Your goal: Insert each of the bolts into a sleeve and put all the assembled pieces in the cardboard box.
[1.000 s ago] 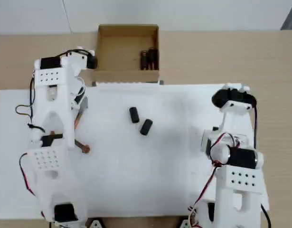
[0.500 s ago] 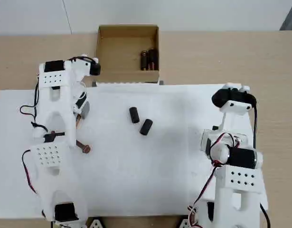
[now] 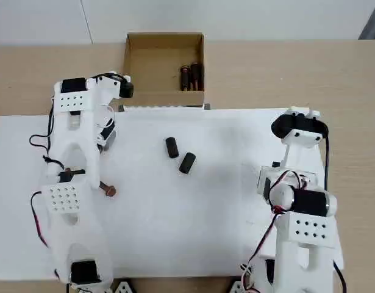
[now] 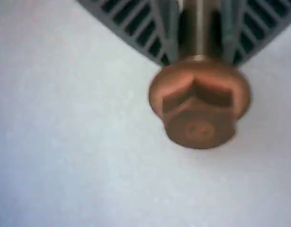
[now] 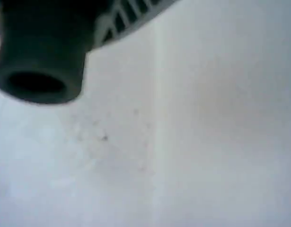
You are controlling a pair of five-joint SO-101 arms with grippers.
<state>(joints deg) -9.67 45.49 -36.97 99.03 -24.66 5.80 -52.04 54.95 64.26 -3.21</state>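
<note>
In the left wrist view a copper bolt (image 4: 199, 106) points its hex head at the camera, its shaft clamped between the ribbed fingers (image 4: 136, 23) of my left gripper (image 4: 197, 28). From above, that gripper (image 3: 107, 137) sits under the left arm near the mat's far left edge. My right gripper (image 5: 83, 19) is shut on a black sleeve (image 5: 41, 56), whose open end faces the camera. Another bolt (image 3: 108, 190) lies beside the left arm. Two loose sleeves (image 3: 171, 147) (image 3: 187, 163) lie mid-mat. The cardboard box (image 3: 144, 61) holds assembled pieces (image 3: 191, 76).
A white mat (image 3: 193, 226) covers the wooden table (image 3: 285, 73). The right arm (image 3: 297, 183) stands over the mat's right side. The box stands just beyond the mat's far edge.
The left arm has shifted to the right and toward the box, carrying its bolt along. The right arm and the loose parts have stayed put.
</note>
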